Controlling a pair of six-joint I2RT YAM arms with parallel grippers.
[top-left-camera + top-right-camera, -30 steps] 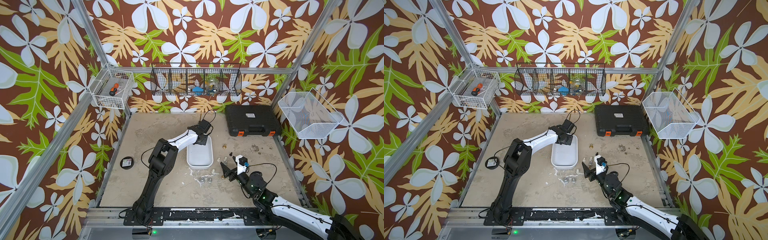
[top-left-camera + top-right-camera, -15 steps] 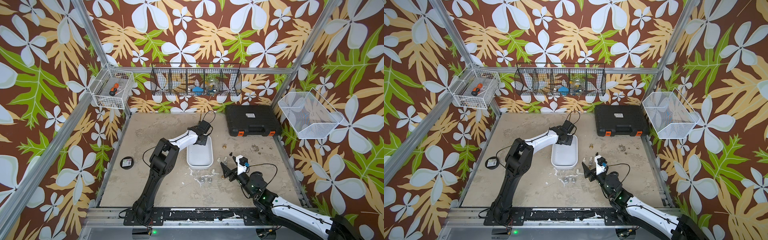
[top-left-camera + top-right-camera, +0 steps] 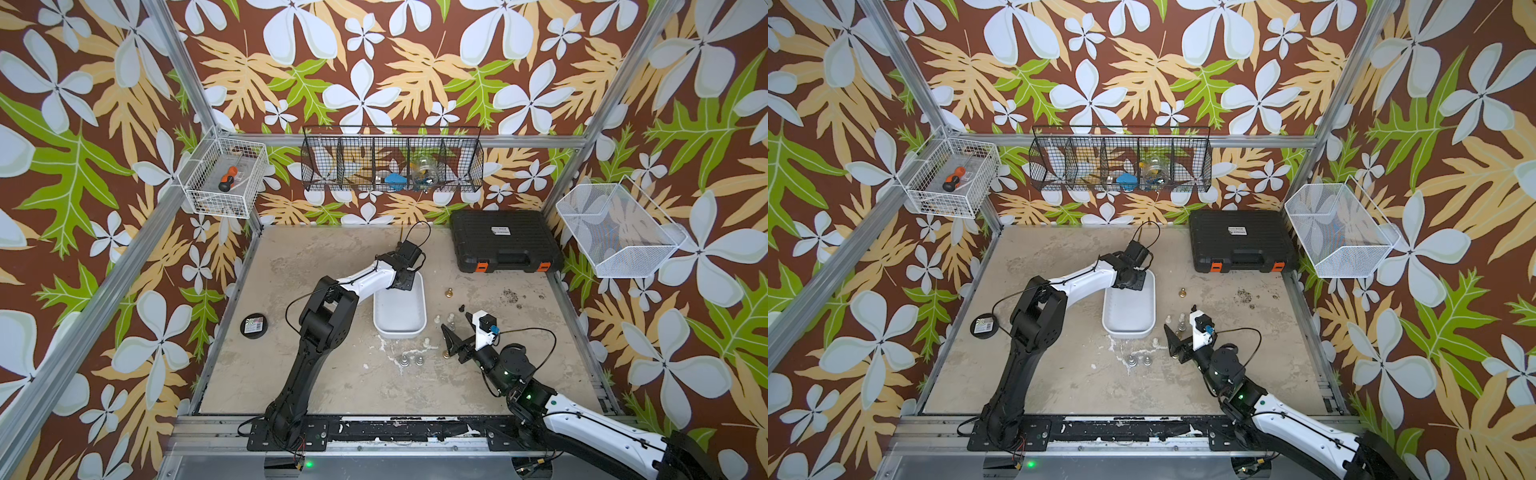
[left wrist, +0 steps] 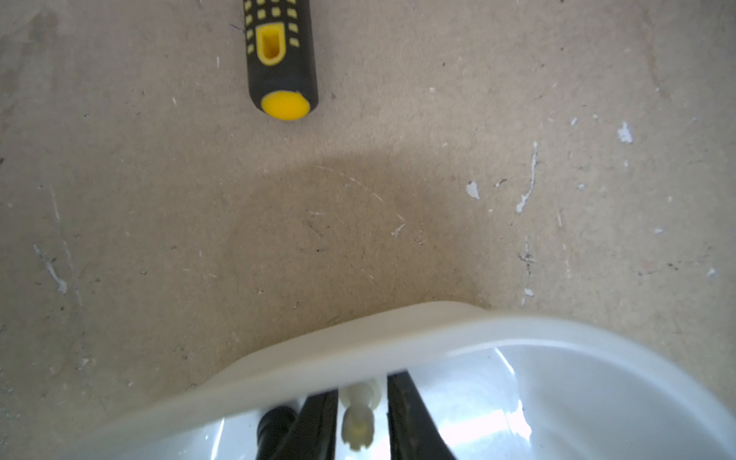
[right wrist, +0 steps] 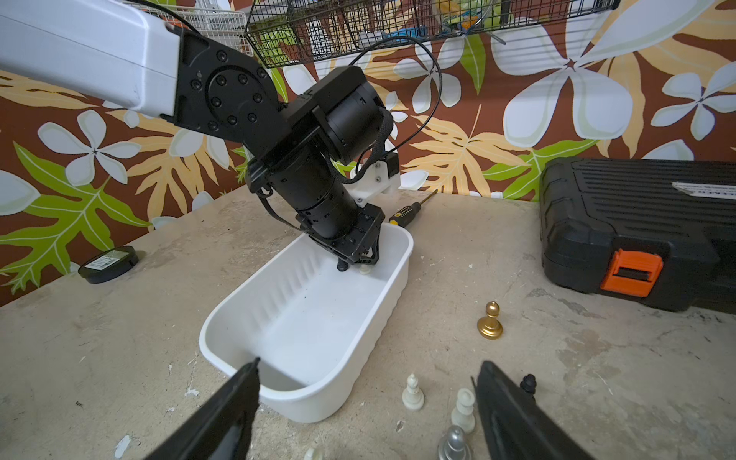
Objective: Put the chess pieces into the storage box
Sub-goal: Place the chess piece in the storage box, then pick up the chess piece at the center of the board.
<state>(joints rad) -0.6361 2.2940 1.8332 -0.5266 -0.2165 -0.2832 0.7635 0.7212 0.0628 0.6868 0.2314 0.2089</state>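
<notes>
The white storage box (image 3: 420,307) (image 3: 1152,307) lies mid-table. My left gripper (image 5: 358,265) (image 4: 360,386) reaches down into its far end. Its jaws stand slightly apart with a cream chess piece (image 4: 357,426) lying loose between them, and a dark piece (image 4: 276,422) rests beside one finger. My right gripper (image 5: 368,362) (image 3: 457,326) hovers wide open by the box's near right corner, holding nothing. On the table there are two cream pieces (image 5: 413,392) (image 5: 464,404), three silver ones (image 5: 454,442), a black one (image 5: 528,383) and a gold pawn (image 5: 490,324). Two of the silver pieces (image 3: 404,360) stand in front of the box.
A black case with orange latches (image 3: 505,241) fills the back right. A yellow-tipped screwdriver (image 4: 280,55) lies just behind the box. A round black tin (image 3: 254,325) sits at the left. Wire baskets (image 3: 226,183) (image 3: 619,232) hang on the walls.
Both arms hold the same places in the top views. No piece on the table has shifted.
</notes>
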